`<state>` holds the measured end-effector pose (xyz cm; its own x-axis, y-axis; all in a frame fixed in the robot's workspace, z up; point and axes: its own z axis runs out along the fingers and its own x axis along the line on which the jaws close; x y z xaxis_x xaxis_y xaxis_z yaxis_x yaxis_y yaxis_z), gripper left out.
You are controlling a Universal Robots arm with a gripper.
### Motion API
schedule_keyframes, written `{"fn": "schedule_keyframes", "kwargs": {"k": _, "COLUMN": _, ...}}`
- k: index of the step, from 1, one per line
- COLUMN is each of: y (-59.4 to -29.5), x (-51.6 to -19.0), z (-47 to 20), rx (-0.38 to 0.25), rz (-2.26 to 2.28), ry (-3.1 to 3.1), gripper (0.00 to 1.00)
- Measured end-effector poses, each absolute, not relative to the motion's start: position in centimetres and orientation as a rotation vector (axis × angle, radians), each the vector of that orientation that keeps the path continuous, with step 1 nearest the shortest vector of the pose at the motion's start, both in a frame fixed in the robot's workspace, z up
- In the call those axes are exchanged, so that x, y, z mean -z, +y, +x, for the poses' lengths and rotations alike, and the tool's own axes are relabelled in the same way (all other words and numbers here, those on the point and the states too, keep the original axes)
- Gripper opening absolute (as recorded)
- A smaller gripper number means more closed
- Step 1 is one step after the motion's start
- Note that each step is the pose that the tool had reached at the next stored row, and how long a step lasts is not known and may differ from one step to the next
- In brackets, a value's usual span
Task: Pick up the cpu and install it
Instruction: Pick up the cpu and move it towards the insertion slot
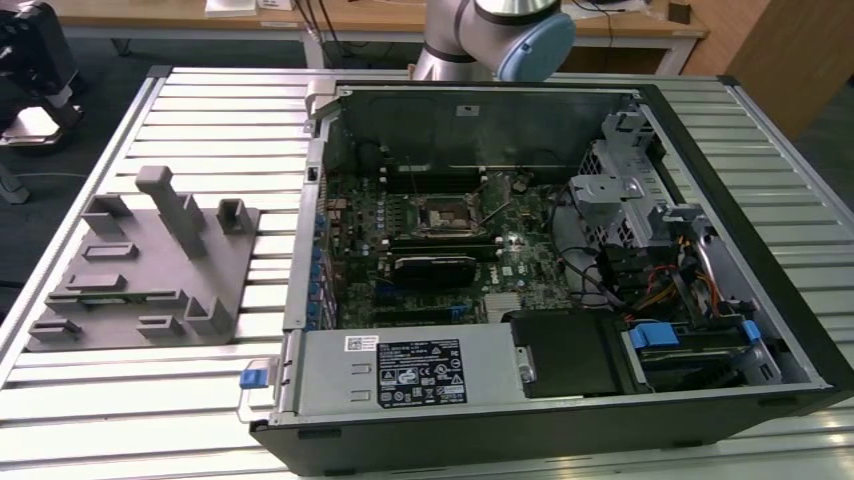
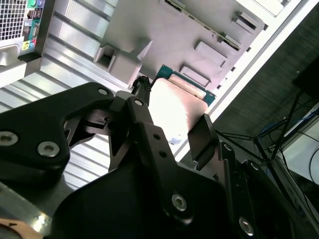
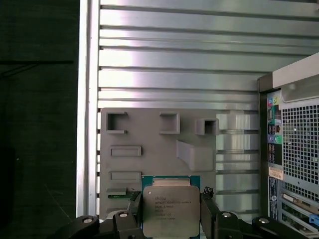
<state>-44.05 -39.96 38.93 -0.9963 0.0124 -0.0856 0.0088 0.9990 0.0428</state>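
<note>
The cpu (image 3: 171,211), a pale silver square on a green board, sits between the two black fingers of my gripper (image 3: 171,219), which is shut on its two opposite edges. It hangs well above the grey plastic block (image 3: 154,144). In the second wrist view the cpu (image 2: 174,104) shows as a bright pale plate between the fingers (image 2: 202,134) of the gripper (image 2: 172,124). In the exterior view the black socket frame (image 1: 443,213) with its metal lever lies in the middle of the motherboard, and the arm (image 1: 494,35) rises at the far edge of the table.
The open computer case (image 1: 534,250) lies on the slatted metal table (image 1: 200,120); its rear panel (image 3: 294,154) stands beside the grey block with upright posts (image 1: 140,265). Drive cages and cables (image 1: 667,260) crowd the case's side at the exterior view's right. A power supply (image 1: 400,370) sits at its near end.
</note>
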Motion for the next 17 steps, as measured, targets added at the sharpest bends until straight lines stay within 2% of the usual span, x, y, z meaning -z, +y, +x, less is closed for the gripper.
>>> {"fn": "schedule_keyframes", "kwargs": {"k": 17, "y": -39.9, "x": -38.9, "z": -41.7, "rx": -0.065, "rz": 0.016, "ry": 3.055, "gripper": 0.55}}
